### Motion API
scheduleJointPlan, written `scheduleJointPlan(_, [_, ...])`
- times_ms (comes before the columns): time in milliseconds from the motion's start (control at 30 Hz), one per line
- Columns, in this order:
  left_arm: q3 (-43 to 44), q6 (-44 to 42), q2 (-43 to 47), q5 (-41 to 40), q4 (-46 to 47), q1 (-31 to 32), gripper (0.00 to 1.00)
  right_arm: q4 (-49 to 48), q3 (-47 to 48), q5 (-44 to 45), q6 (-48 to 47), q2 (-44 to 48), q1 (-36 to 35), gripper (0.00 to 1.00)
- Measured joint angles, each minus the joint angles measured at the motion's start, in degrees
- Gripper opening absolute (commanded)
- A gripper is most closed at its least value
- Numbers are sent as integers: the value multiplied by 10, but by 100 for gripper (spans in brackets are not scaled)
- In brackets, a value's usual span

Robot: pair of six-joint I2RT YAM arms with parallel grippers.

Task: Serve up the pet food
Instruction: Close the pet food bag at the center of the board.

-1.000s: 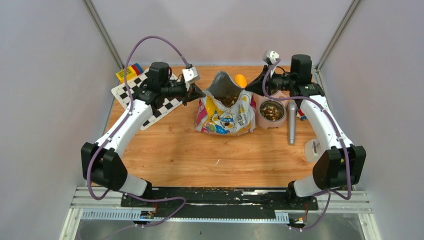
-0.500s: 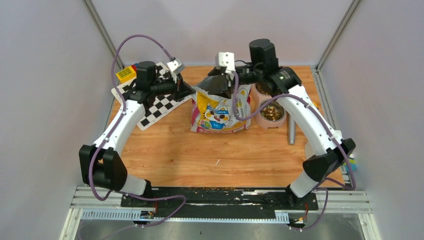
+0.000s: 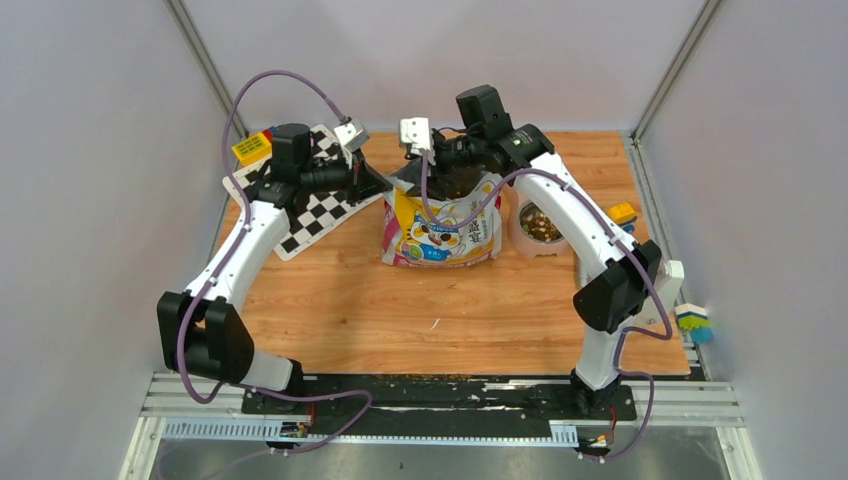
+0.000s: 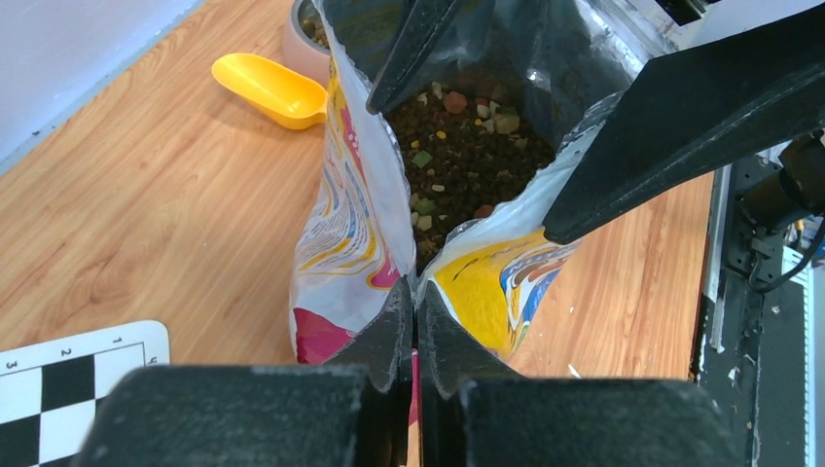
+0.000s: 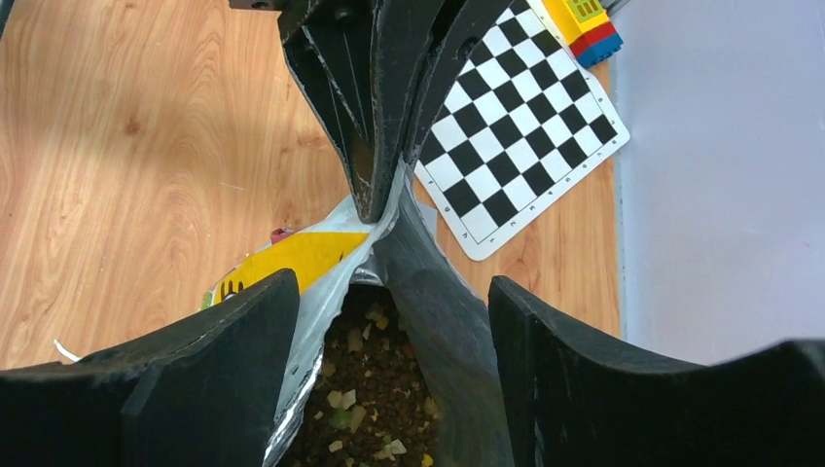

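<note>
Toward the far edge of the table [image 3: 350, 300] stands the bag [image 3: 440, 232], the pet food [image 4: 457, 156] heaped inside and its left rim clenched by the left gripper [image 4: 415, 292]. The right gripper [image 5: 391, 292] hangs released, spread over the mouth. With only 1 pinch holding, a nudge could tip the bag and spill.

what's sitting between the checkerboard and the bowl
the bag, standing with its mouth open and pet food inside, fills the stretch between checkerboard and bowl. the left gripper pinches its edge. the top view shows this best
</note>
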State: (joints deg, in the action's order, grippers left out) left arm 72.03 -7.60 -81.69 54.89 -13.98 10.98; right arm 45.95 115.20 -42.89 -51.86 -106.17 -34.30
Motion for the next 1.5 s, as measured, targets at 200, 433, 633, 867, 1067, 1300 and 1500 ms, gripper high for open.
scheduleJointPlan(200, [0,-16,9,-8,-16,0,0,20,20,31,0,-7,-21,68])
scheduleJointPlan(433, [0,-19,14,-6,-30,-4,0,43,47,76,-14,-33,-37,63])
scheduleJointPlan(633, [1,-30,16,9,-43,-12,0,51,63,94,-27,-48,-37,49])
scheduleJointPlan(867, [5,-47,23,10,-62,-15,0,71,83,101,-39,-60,-39,28])
scheduleJointPlan(1067, [5,-47,27,14,-69,-20,0,83,86,104,-54,-60,-42,12])
scheduleJointPlan(1300, [6,-47,27,20,-68,-23,0,92,87,101,-57,-60,-42,0])
scheduleJointPlan(1500, [6,-47,31,26,-70,-25,19,95,90,96,-49,-60,-42,0])
